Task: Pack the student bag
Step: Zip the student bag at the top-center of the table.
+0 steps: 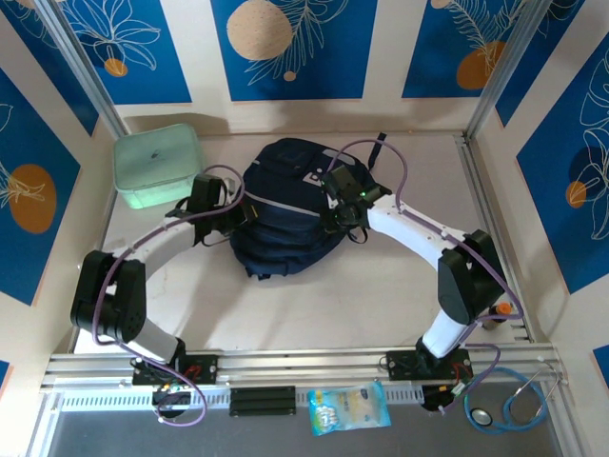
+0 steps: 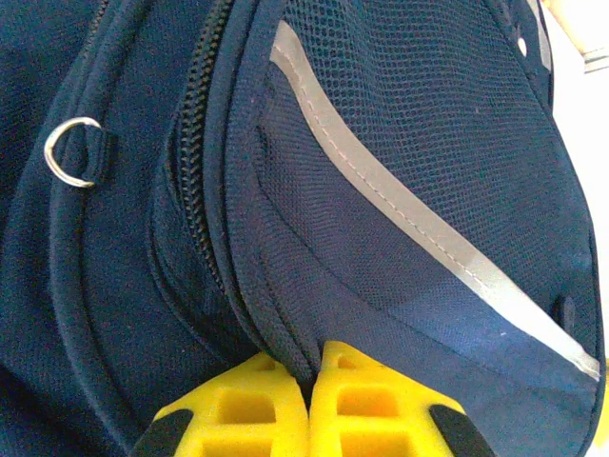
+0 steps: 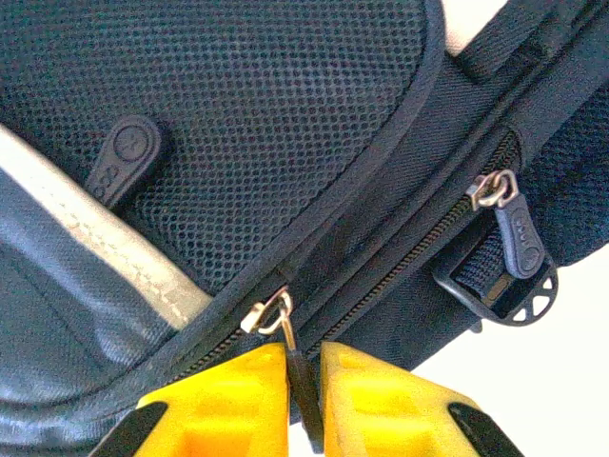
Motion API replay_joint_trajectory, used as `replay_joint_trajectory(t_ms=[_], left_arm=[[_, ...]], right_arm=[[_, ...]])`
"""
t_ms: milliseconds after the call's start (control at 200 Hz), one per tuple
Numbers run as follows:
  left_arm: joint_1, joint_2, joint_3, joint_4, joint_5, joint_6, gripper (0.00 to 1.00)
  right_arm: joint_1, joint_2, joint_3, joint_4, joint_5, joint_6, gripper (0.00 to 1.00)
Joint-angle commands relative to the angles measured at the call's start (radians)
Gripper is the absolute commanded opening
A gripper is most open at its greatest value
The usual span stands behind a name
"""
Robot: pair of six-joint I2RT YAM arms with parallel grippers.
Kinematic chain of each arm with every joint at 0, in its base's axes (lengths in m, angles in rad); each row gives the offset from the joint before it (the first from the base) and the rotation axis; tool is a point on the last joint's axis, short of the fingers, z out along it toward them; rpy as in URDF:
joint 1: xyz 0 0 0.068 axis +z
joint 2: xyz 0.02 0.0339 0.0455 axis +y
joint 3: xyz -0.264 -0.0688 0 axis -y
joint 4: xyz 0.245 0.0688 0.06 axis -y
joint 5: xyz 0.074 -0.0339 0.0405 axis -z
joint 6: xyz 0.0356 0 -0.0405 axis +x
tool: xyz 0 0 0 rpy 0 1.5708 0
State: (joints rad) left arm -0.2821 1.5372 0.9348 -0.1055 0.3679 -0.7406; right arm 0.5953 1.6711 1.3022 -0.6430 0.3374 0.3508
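Yellow right fingers [image 3: 228, 400] flank the zipper pull [image 3: 300, 386], grip unclear; its track runs up-right along the student bag [image 3: 238, 114], left fingers [image 2: 247, 409] pinching fabric.

No word or number could be read with certainty. The student bag [image 1: 285, 214] carried white patches [image 1: 312, 177] with dark marks on its front pocket, but in the top view they were too small to make out. In the right wrist view, a rubber zipper pull [image 3: 128, 157] on the mesh bore a raised mark, maybe a logo, and a second pull [image 3: 521, 233] had a similar one; neither was legible. The snack packet [image 1: 349, 407] at the near edge showed colourful print, also too small to read.
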Motion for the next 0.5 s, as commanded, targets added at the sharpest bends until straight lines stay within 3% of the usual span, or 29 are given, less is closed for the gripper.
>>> replay_joint_trajectory(t_ms=[0,80,135,210,325,425,495], left_arm=[[0.014,0.012,0.024,-0.024,0.067,0.08,0.01],[0.014,-0.005,0.03,-0.003,0.119,0.121,0.18],[0.013,-0.029,0.039,-0.015,0.123,0.165,0.23],[0.014,-0.062,0.063,-0.066,0.099,0.237,0.33],[0.014,-0.114,0.097,-0.157,0.026,0.336,0.53],[0.015,-0.169,0.107,-0.208,-0.091,0.389,0.63],[0.015,-0.21,0.097,-0.229,-0.213,0.418,0.7]], right_arm=[[-0.047,0.014,0.048,-0.006,0.089,0.05,0.14],[-0.065,-0.001,0.032,0.01,0.084,0.059,0.09],[-0.085,-0.018,0.014,0.022,0.067,0.066,0.05],[-0.114,-0.053,-0.014,0.045,0.009,0.055,0.07],[-0.127,-0.125,-0.053,0.079,-0.079,0.0,0.33],[-0.167,-0.236,-0.101,0.119,-0.061,0.013,0.58],[-0.216,-0.322,-0.142,0.163,-0.04,0.026,0.67]])
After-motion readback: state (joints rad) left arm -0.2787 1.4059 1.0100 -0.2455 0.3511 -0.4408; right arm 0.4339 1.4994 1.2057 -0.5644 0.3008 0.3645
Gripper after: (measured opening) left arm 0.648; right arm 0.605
